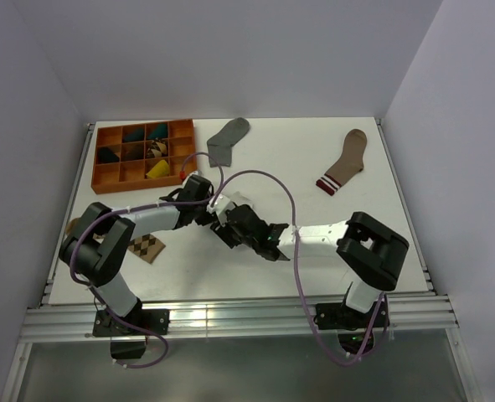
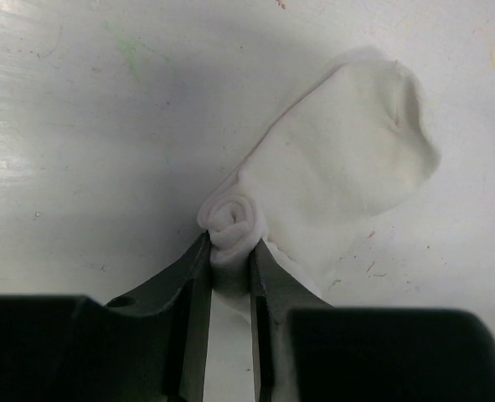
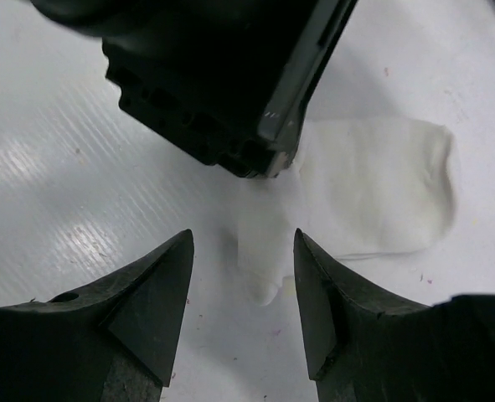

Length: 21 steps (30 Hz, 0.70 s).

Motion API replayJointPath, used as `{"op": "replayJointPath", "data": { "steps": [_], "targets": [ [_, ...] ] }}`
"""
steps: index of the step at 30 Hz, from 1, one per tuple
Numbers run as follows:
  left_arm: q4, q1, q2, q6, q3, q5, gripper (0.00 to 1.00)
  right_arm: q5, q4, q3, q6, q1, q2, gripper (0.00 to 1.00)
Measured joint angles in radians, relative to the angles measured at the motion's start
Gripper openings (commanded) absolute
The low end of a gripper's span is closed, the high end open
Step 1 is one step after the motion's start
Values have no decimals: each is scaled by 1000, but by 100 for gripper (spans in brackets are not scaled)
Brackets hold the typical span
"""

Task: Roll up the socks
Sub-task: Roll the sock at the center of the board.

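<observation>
White sock [image 2: 339, 159], the one being worked on: its near end is wound into a small tight coil, and that coil is pinched between the fingers of the left gripper [image 2: 230, 260]. The rest of the sock lies flat on the table [image 1: 297, 151], stretching away ahead of that gripper and to its right.

The right gripper [image 3: 243, 243] faces the left one from the opposite side. Its fingers are spread apart and hold nothing. They hover just above the sock's free edge, close beside the coil.

The step in hand looks like the early part of rolling: only the first turns are made and most of the sock is unrolled. The next move probably calls for turning the coil on toward the flat end while the spread gripper steadies the fabric, so that the turns do not slacken.

Counted, largest first:
- One table.
- One orange compartment tray [image 1: 180, 172], far beyond the left gripper. It holds small dark and yellow items, possibly rolled socks, though I cannot tell.
- Two arms.
- Four loose socks: the white one, one grey sock [image 1: 229, 138] beyond the left gripper, one brown striped-cuff sock [image 1: 345, 161] well beyond the right gripper, and one diamond-patterned sock [image 1: 149, 247] behind the left gripper.
- No black sock is seen lying loose.
</observation>
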Motion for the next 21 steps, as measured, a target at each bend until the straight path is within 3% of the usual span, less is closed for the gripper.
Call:
{"op": "replayJointPath", "data": {
  "steps": [16, 19, 21],
  "targets": [
    [-12, 6, 15, 11, 18, 33, 2, 111, 49, 2, -53, 29, 134, 50],
    [-12, 6, 15, 17, 18, 35, 2, 133, 52, 12, -61, 31, 149, 40],
    [-12, 6, 15, 19, 18, 37, 2, 148, 52, 17, -66, 31, 156, 25]
  ]
}}
